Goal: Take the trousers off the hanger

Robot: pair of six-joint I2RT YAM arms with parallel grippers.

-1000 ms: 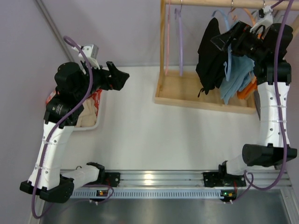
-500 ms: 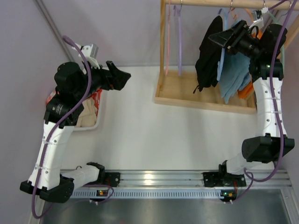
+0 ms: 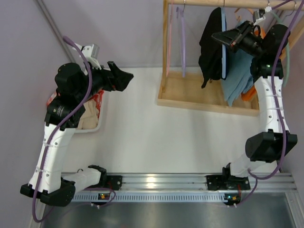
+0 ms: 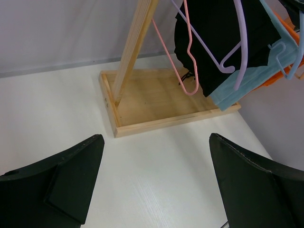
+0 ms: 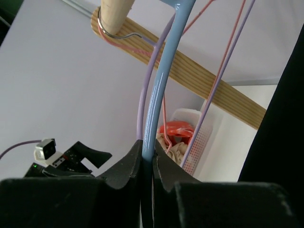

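The black trousers [image 3: 210,42] hang on the light blue hanger [image 3: 222,45] from the wooden rod at the back right. My right gripper [image 3: 217,37] reaches in from the right, level with the top of the garment. In the right wrist view its jaws [image 5: 148,153] are shut on the hanger's blue bar [image 5: 164,76], and the black cloth [image 5: 285,123] fills the right edge. My left gripper [image 3: 126,77] hovers open over the table's left side, well apart from the rack. Nothing lies between its fingers [image 4: 156,142]. The trousers [image 4: 213,42] show at the top of the left wrist view.
A wooden rack with a tray base [image 3: 190,97] and top rod [image 3: 223,4] holds a purple hanger [image 3: 183,38], a pink hanger [image 3: 170,38], a light blue cloth [image 3: 237,76] and an orange cloth [image 3: 250,95]. A white basket [image 3: 97,124] of clothes sits at the left.
My right gripper has risen and closed its jaws on the light blue hanger. The trousers have shifted up and hang straighter. The left arm has not moved.
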